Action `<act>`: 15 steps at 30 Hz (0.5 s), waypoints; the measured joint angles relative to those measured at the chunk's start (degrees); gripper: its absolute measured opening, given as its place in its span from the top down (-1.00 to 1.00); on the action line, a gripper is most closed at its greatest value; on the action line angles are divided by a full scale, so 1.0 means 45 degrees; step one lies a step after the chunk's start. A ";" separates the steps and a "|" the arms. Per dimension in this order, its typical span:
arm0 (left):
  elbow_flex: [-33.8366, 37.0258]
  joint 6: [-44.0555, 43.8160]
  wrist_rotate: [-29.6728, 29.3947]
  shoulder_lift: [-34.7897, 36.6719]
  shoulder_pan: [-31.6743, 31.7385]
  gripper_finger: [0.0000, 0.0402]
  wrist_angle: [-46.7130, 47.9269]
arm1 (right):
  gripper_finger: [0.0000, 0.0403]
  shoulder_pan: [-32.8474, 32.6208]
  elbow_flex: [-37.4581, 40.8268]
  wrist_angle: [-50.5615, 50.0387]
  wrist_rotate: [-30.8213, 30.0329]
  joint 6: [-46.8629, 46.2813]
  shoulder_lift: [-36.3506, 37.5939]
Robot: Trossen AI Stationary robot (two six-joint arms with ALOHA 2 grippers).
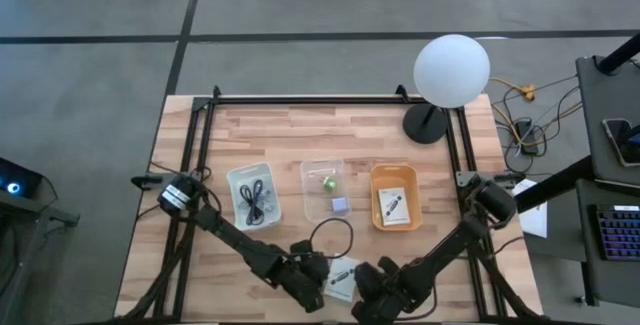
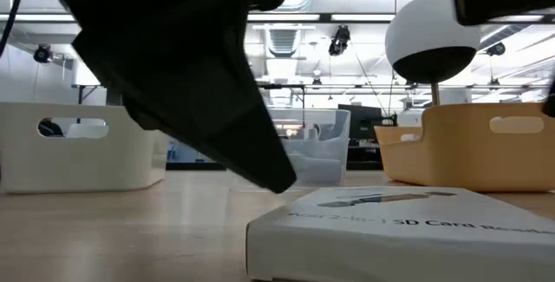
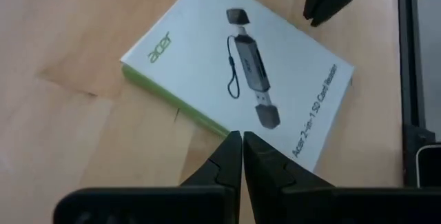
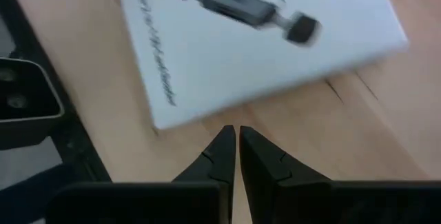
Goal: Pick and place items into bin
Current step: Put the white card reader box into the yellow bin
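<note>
A flat white packet (image 1: 342, 279), printed with a card reader, lies flat on the wood by the table's near edge, between my two grippers. My left gripper (image 3: 242, 137) is shut, its tips at the packet's (image 3: 241, 72) green-sided long edge. My right gripper (image 4: 232, 130) is shut too, its tips over bare wood just short of the packet's (image 4: 262, 52) opposite edge. The low view shows the packet (image 2: 408, 226) close up with a dark arm slanting down behind it. A black cable loop (image 1: 335, 233) of my left arm hangs above the wood just beyond. My left gripper has its shut fingertips (image 3: 233, 145) right at the packet's long edge (image 3: 207, 119), coming down at a slant from the table's left. Whether they touch the edge or hang just above it, I cannot tell. The packet lies flat on the table.
Three trays stand in a row mid-table: a white one (image 1: 232, 177) with black cables, a clear one (image 1: 308, 171) with a green and a lavender cube, an orange one (image 1: 377, 197) with a white packet. A globe lamp (image 1: 452, 69) stands at the far right.
</note>
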State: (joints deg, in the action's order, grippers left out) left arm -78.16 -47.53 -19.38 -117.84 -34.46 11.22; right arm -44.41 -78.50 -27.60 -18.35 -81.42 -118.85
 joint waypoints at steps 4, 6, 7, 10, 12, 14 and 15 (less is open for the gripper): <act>0.0385 -0.0004 0.0006 0.0000 0.0000 1.00 -0.0410 | 0.94 0.0184 -0.0583 -0.0007 -0.0004 0.1361 -0.0339; 0.0603 -0.0010 0.0001 0.0000 0.0015 1.00 -0.0854 | 0.94 0.0301 -0.0889 -0.0025 0.0053 0.2010 -0.0497; 0.0652 -0.0017 -0.0008 0.0000 0.0032 1.00 -0.0930 | 0.94 0.0351 -0.0970 -0.0076 0.0057 0.2283 -0.0520; 0.0708 -0.0015 0.0035 -0.0033 0.0085 1.00 -0.1037 | 0.94 0.0601 -0.1291 -0.0082 0.0030 0.2767 -0.0646; 0.0717 -0.0015 0.0123 -0.0139 0.0117 1.00 -0.1054 | 0.94 0.0756 -0.1395 -0.0192 -0.0046 0.3077 -0.0646; 0.0712 -0.0017 0.0303 -0.0250 0.0134 1.00 -0.1069 | 0.94 0.0869 -0.1498 -0.0137 -0.0230 0.3238 -0.0608; 0.0707 -0.0020 0.0400 -0.0300 0.0136 1.00 -0.1085 | 0.94 0.0915 -0.1497 -0.0246 -0.0287 0.3243 -0.0555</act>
State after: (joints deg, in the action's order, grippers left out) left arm -74.98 -47.62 -17.57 -119.19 -33.84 6.34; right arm -40.30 -85.24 -28.70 -19.64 -66.83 -121.34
